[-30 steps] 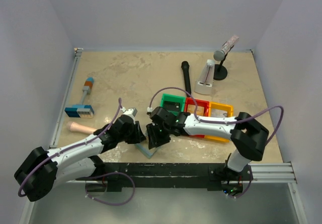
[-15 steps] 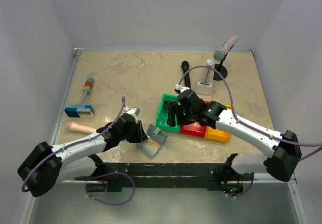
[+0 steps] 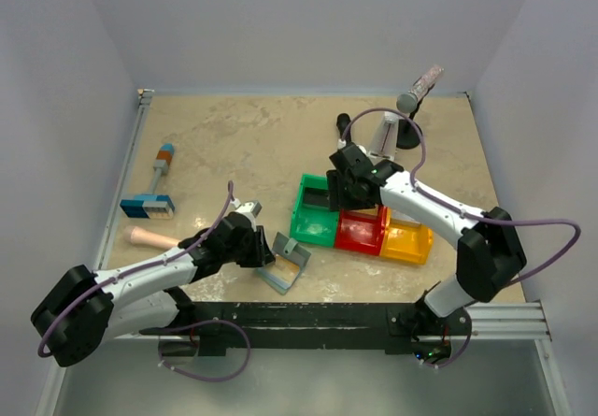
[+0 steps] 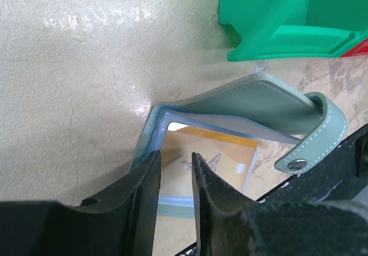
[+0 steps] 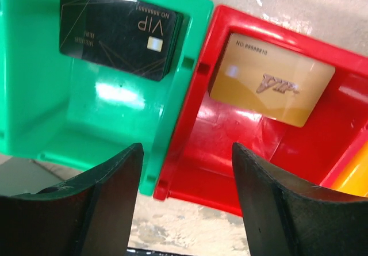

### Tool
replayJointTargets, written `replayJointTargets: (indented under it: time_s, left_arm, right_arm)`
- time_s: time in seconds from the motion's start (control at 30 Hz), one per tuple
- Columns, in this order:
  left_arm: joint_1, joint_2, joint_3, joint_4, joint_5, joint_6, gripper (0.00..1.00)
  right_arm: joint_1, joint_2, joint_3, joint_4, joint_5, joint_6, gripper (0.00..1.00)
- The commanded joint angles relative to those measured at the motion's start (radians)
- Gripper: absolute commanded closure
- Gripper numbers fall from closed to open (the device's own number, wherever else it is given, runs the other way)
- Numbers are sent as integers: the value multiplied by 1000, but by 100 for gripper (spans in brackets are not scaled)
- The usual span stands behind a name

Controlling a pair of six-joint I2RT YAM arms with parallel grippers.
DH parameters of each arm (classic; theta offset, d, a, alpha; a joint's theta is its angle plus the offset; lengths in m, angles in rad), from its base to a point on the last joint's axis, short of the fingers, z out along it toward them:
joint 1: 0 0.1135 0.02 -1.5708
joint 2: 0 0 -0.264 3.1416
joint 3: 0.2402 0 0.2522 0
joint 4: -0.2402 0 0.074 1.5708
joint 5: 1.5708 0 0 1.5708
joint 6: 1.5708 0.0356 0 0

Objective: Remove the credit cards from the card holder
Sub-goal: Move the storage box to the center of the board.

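The job looks about 3 cards along: a dark card [image 5: 118, 29] lies flat in the green bin [image 5: 103, 123] and a gold card [image 5: 270, 86] lies in the red bin [image 5: 230, 169] next to it, while the yellow bin [image 3: 408, 241] holds a whitish-silver card at its back end. The card holder [image 4: 241, 103] sits on the table [image 3: 234, 145] just in front of the green bin, with 1 panel flat and the other lifted. An orange-yellow card [image 4: 213, 158] is visible in its pocket, but the step in hand is gripping the bins to straighten them. The right gripper [image 5: 185, 149] hovers over the seam between the green and red bins, jaws spread wide, holding and touching nothing. Its next move, as I judge it, is to close on the wall between those two bins and shift the bins straight. The left gripper [image 4: 175, 164] has its jaws drawn close and appears clamped on the holder's near edge, pinning it in place.
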Motion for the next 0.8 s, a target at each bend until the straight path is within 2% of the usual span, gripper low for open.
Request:
replayJointTargets:
  time_s: [0.0,0.17,0.3,0.37,0.43,0.47,0.77]
  left_arm:
    - [-8,-10,-12,4,7,16,67]
    - [-10,-10,-10,4,9,21,67]
    - [-10,-10,-7,4,10,22,67]
    - [-12,-10,-7,4,9,22,67]
    - [-10,-7,-12,7,9,24,67]
    - [-10,-4,-12,10,9,22,67]
    - [-10,2,-13,20,13,21,68]
  right_arm:
    - [-9,70,77,-34,38,-25,34]
    - [-19,120,89,-19,11,-24,44]
    - [-55,147,91,-4,-32,-15,61]
    - [-71,148,89,1,-35,-18,75]
    - [-82,145,96,1,-37,-22,95]
    - [-88,145,97,0,-31,-25,100]
    - [-137,163,161,-17,-28,-25,100]
